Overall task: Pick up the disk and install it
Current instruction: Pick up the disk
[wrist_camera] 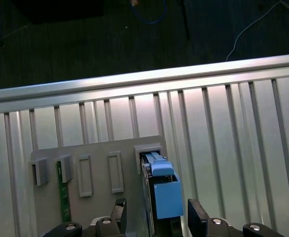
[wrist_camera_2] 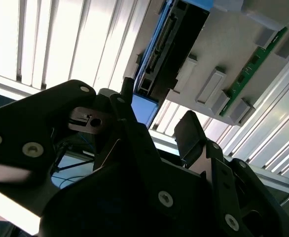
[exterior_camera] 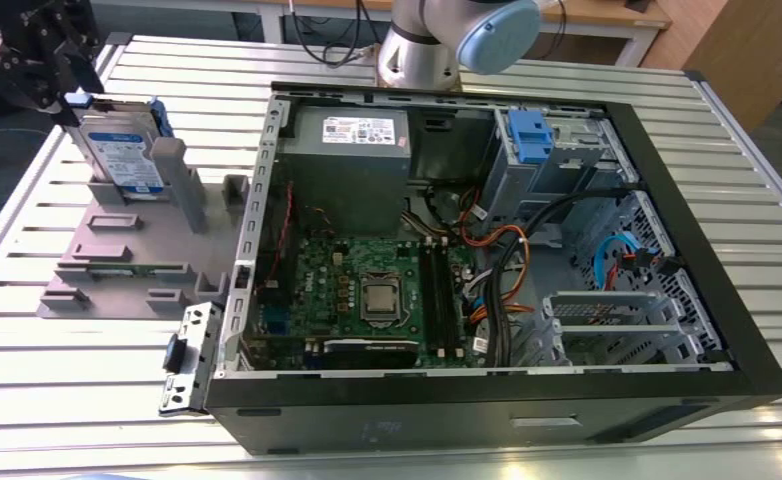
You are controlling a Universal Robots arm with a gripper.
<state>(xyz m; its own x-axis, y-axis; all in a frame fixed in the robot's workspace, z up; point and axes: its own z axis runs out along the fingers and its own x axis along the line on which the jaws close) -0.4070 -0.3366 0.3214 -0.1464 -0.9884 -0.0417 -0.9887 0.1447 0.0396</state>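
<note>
The job has hardly begun. The disk (exterior_camera: 118,150) stands on its edge in a grey holder (exterior_camera: 111,260) on the table (exterior_camera: 44,380), on the exterior view's left, outside the case (exterior_camera: 471,415). It is not lifted and not in the case, so I think both the picking up and the fitting are left to do.

The gripper (wrist_camera: 158,219) is at the top end of the disk. Its fingers (wrist_camera: 196,217) are apart, one on each side of the disk's blue frame. In the first wrist view I see a gap, so they do not seem to squeeze it.

The table edge is near the holder, with dark floor past it. Above the disk the air is free. The case wall stands just beside the holder on the exterior view's right. Inside the case, wires (exterior_camera: 498,250) lie near the blue bay (exterior_camera: 531,135).
</note>
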